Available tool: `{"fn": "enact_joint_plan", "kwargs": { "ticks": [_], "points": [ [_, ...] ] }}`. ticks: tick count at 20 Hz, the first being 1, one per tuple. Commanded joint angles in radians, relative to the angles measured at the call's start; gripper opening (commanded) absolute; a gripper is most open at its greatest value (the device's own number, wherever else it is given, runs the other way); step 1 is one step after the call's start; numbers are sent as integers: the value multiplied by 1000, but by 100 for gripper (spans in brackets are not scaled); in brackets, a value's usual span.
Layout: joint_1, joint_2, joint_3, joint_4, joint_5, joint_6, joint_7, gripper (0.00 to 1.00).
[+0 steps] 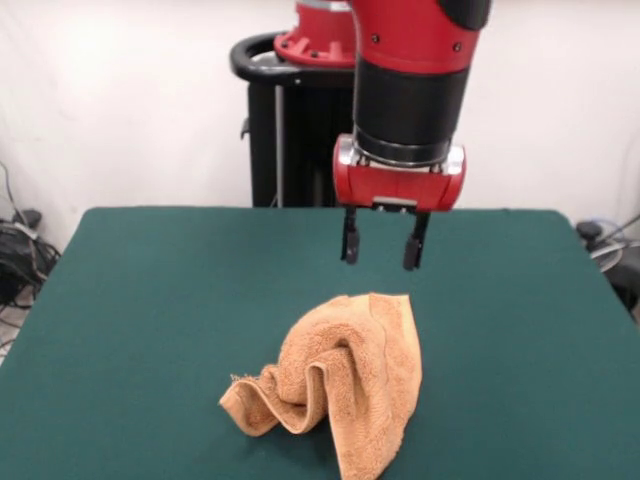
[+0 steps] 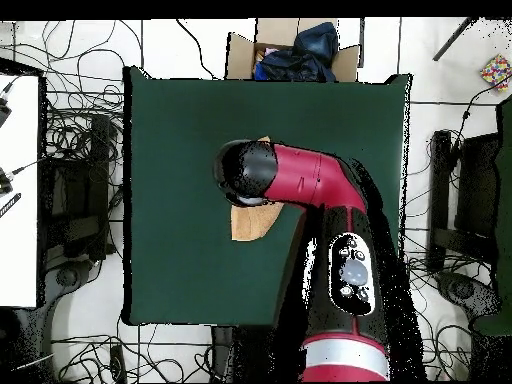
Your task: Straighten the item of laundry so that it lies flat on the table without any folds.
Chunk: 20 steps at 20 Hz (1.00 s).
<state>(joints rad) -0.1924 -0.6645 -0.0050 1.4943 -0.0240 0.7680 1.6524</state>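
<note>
Front view shows the gripper [image 1: 380, 243] hanging above the table [image 1: 150, 290] with its two black fingers [image 1: 350, 240] spread apart and nothing between them. The towel [image 1: 345, 385] sits bunched on the green top, below the gripper and on the camera's side of it, with clear air between the fingertips and the highest fold. It is far from flat: the cloth rises into a rounded hump, with a deep S-shaped fold running through its middle and a loose flap trailing off the hump's low side towards the camera.

In the overhead view the arm's head covers most of the towel [image 2: 250, 222]; only a tan piece below it and a small tip above it show, roughly at the middle of the table [image 2: 170, 120].

The relation that matters is that the hump's peak lies almost straight under the open fingers, slightly towards the camera in the front view. A short descent would likely meet that top fold, so the straightening seems barely begun. Which edge carries the tag cannot be made out.
</note>
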Motion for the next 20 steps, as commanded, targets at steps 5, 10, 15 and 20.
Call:
{"fn": "enact_joint_plan", "kwargs": {
  "ticks": [5, 10, 15, 20],
  "points": [
    [-50, 62, 99, -19, -85, -91, -58, 100],
    [-75, 83, 119, -49, -104, -79, -71, 100],
    [-95, 95, 135, -61, -130, -84, -70, 100],
    [-106, 117, 155, -68, -148, -108, -55, 100]
  ]
}}
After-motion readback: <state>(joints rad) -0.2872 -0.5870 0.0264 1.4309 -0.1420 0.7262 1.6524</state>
